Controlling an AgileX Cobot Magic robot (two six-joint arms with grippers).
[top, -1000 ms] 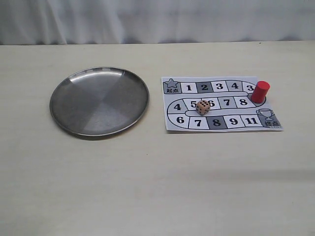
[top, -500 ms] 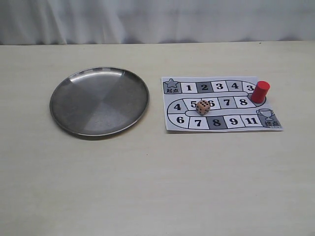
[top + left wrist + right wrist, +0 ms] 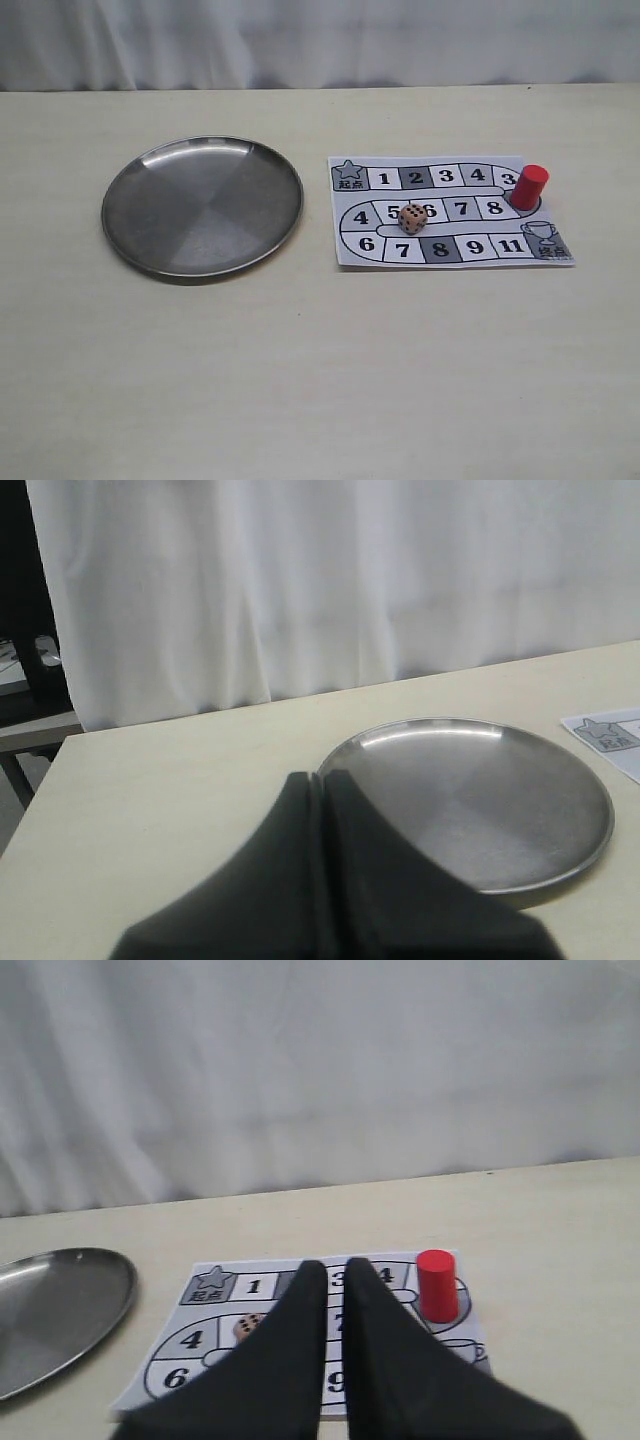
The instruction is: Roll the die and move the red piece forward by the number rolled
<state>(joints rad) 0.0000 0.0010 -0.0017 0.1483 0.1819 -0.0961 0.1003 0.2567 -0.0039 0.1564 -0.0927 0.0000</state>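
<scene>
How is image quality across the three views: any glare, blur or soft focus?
Exterior view: even, soft light, sharp; the steel plate shows mild sheen, and the die and red piece cast faint shadows. Left wrist view: the left end effector is a dark, blurred mass up close, the plate rim glints. Right wrist view: the right end effector is out of focus and hides part of the board.

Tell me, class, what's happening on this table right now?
Nothing is being handled. The die rests on the paper game board near squares 5 and 6, and the red piece stands at the board's right bend. The metal plate sits empty. Both grippers, left and right, are shut, holding nothing.
</scene>
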